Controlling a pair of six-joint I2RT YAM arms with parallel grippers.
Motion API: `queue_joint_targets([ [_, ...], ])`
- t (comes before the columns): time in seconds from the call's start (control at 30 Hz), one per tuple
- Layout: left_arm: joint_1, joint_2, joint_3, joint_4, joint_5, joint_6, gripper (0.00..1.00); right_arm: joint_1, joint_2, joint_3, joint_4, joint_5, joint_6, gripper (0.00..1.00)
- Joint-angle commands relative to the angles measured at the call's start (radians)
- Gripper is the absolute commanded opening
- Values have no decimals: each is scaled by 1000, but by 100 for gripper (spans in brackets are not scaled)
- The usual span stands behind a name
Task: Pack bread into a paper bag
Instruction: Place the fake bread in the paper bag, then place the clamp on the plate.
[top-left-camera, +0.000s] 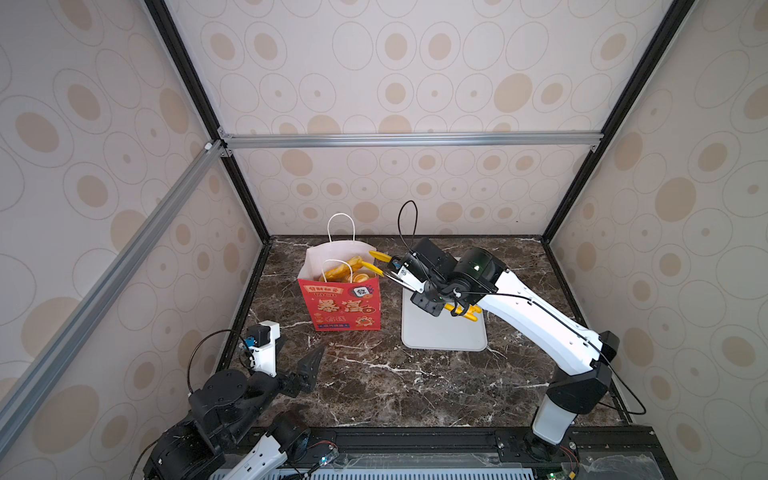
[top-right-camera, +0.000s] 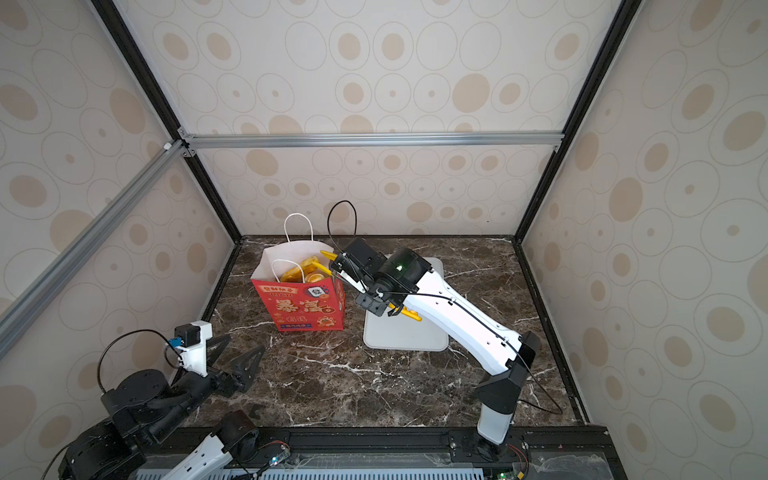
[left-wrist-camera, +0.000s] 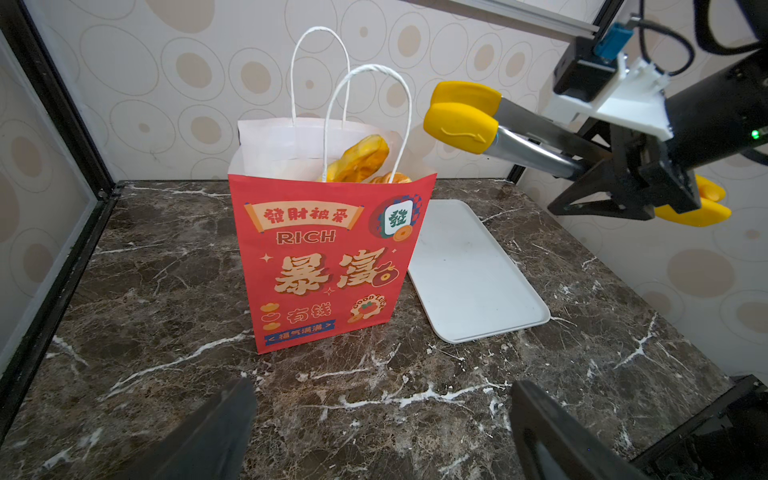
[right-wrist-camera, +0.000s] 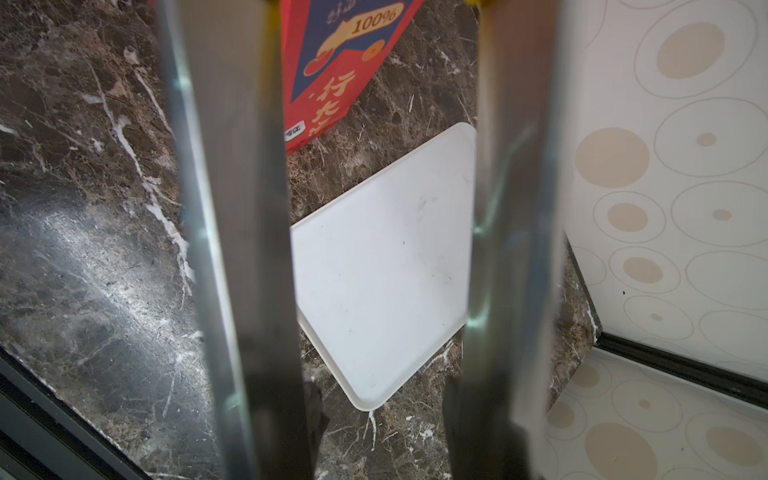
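The paper bag (left-wrist-camera: 328, 266) is red (yellow characters, white inside); bread (left-wrist-camera: 359, 160) golden-yellow; tongs (left-wrist-camera: 461, 129) yellow-tipped; tray (left-wrist-camera: 469, 270) white; table (left-wrist-camera: 166, 291) brown, white-veined.

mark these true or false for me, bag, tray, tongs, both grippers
1. The paper bag stands upright on the table. True.
2. Bread lies on the white tray. False: the tray is bare; the bread that shows is inside the bag.
3. The right gripper holds the tongs. True.
4. The left gripper grips a bag handle. False: it is open, apart from the bag, and holds nothing.
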Motion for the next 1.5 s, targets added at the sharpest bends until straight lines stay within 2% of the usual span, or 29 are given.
queue_joint_targets([
  [0.0,3,4,4,0,-10,6,99,-29,-98,-87,49,28,47,40],
  [0.1,3,13,4,0,-16,-1,98,-87,-187,-206,89,-5,62,38],
  [0.17,3,48,9,-1,-69,-36,98,-150,-236,-284,106,-42,81,37],
  [0.3,3,268,63,-65,-285,-218,98,-307,-320,-497,204,-177,130,38],
  [0.37,3,382,73,-38,-301,-270,97,-369,-328,-592,262,-234,149,39],
  [0.47,3,507,72,44,-351,-323,97,-438,-290,-708,353,-299,179,41],
  [0.67,31,723,128,114,-608,-311,99,-482,-109,-807,585,-385,208,43],
  [0.77,99,792,155,56,-627,-356,99,-493,10,-763,621,-407,219,50],
  [0.9,201,752,70,39,-631,-402,99,-505,112,-706,673,-460,220,62],
  [1.0,351,692,7,29,-593,-399,98,-509,143,-665,668,-472,226,70],
  [1.03,408,672,-14,26,-585,-395,98,-510,142,-657,668,-478,226,78],
  [1.1,485,655,-37,-28,-635,-466,99,-512,128,-648,669,-488,225,96],
  [1.17,594,673,-55,-48,-608,-499,98,-516,111,-629,651,-489,231,100],
  [1.27,732,769,-66,-56,-548,-507,99,-517,83,-606,624,-498,228,100],
  [1.4,793,926,-35,-41,-554,-543,99,-521,17,-619,582,-479,230,100],
  [1.47,797,981,-28,53,-499,-500,99,-533,-14,-649,606,-497,231,100],
])
